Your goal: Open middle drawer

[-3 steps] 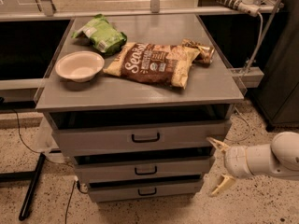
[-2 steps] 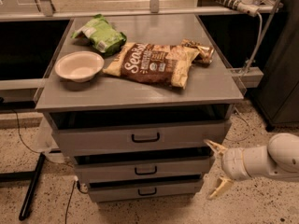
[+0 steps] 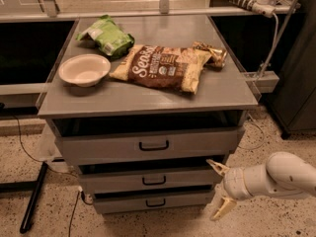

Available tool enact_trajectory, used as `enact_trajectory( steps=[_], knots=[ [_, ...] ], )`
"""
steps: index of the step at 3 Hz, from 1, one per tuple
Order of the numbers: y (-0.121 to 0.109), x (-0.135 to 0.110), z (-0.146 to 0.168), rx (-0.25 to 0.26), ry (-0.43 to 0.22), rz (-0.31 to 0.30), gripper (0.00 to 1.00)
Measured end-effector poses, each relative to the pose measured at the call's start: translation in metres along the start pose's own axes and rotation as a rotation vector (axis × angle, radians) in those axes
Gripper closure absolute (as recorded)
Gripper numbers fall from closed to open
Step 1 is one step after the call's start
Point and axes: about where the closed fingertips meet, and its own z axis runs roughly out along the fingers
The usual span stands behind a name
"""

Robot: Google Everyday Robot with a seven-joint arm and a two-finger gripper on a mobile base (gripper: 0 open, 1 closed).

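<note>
The middle drawer (image 3: 148, 179) is the grey flat front with a small black bar handle (image 3: 154, 180), between a taller top drawer (image 3: 148, 146) and a narrower bottom drawer (image 3: 148, 202). Its front sits close to the cabinet, with a dark gap above it. My gripper (image 3: 218, 189) is open at the right end of the middle drawer's front, by the cabinet's lower right corner. One fingertip (image 3: 213, 163) points up-left and the other (image 3: 217, 214) points down. It holds nothing and is apart from the handle.
On the grey cabinet top (image 3: 222, 95) lie a white bowl (image 3: 84, 69), a green bag (image 3: 107, 35), a brown chip bag (image 3: 160, 67) and a small shiny packet (image 3: 211, 53). A black bar (image 3: 32, 201) and a cable lie on the speckled floor at left. A dark cabinet (image 3: 296, 83) stands at right.
My gripper has moved left and slightly down, closer to the right end of the middle drawer. The drawers have not moved.
</note>
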Motion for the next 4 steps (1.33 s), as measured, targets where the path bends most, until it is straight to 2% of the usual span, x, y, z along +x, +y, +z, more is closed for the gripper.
enact_trajectory(
  steps=[1, 2, 4],
  knots=[
    [-0.005, 0.018, 0.023, 0.028, -0.01, -0.026, 0.0],
    [-0.017, 0.037, 0.051, 0.06, -0.052, -0.041, 0.0],
    [-0.024, 0.039, 0.061, 0.069, -0.042, -0.058, 0.0]
  ],
)
